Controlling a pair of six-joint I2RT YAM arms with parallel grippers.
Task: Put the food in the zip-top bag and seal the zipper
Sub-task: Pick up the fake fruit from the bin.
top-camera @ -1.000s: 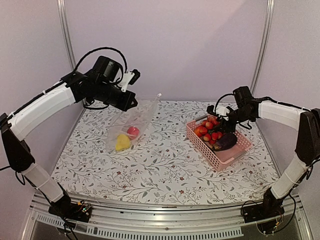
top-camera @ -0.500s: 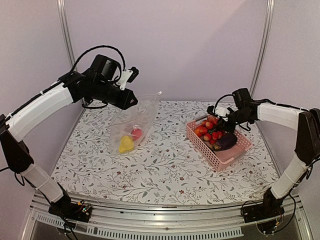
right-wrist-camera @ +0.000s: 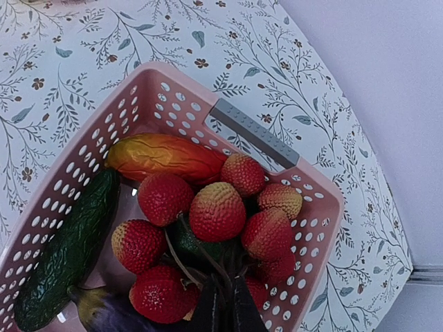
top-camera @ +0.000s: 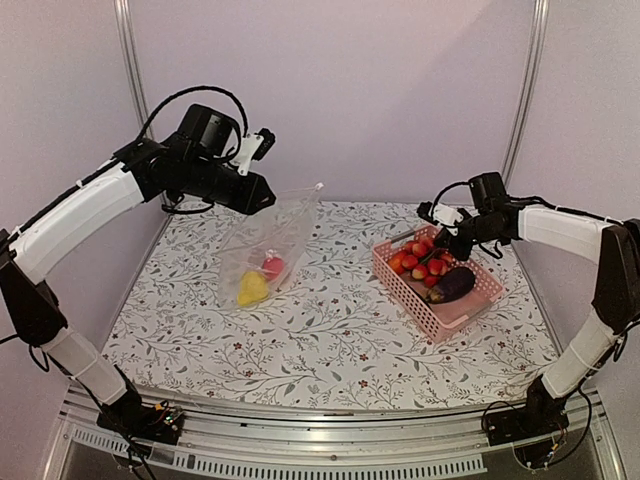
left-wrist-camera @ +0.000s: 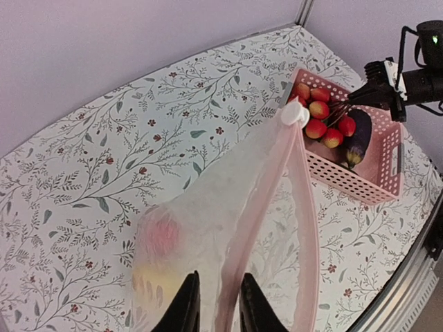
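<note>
your left gripper (left-wrist-camera: 218, 312) clamps the zip-top bag (top-camera: 268, 232), mouth held above the desk (top-camera: 330, 345), yellow pepper (top-camera: 251, 289) and a red fruit (top-camera: 272, 266) inside; your right gripper (right-wrist-camera: 223, 304) is pinched closed among fruits (right-wrist-camera: 217, 211) in the pink basket (right-wrist-camera: 160, 84)

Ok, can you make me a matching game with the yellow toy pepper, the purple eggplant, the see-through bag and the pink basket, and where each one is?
Things:
1. yellow toy pepper
2. dark purple toy eggplant
3. clear crinkly plastic zip-top bag
4. pink slatted plastic basket

Places:
A. pinched by the left gripper
B. standing on the flowery table
C. lying in the pink basket
D. inside the clear bag

Pairs: 1-D, 2-C, 3-A, 4-B.
</note>
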